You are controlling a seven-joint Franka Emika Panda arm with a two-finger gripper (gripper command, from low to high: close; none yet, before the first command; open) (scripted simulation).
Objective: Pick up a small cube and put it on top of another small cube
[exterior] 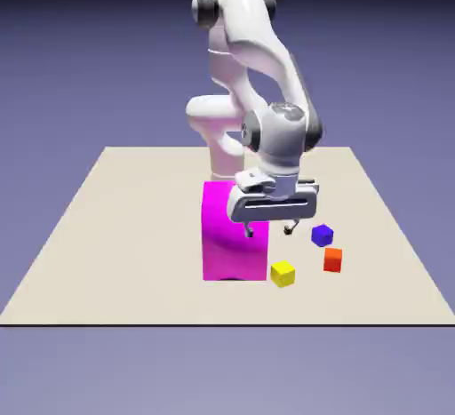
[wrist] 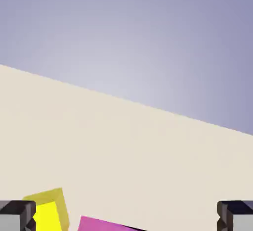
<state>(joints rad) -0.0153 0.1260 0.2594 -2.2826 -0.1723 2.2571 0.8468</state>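
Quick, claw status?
Claw: open and empty, up in the air above the table, not touching the yellow cube.

You have a plain yellow cube, an orange-red cube and a blue-violet cube; the block reads magenta, darker in patches. Your arm is white with dark grey joint caps. The tabletop is plain beige, the backdrop blue-violet, black along its top.

text: none legible | labels: none legible | numbers: none | signs: none
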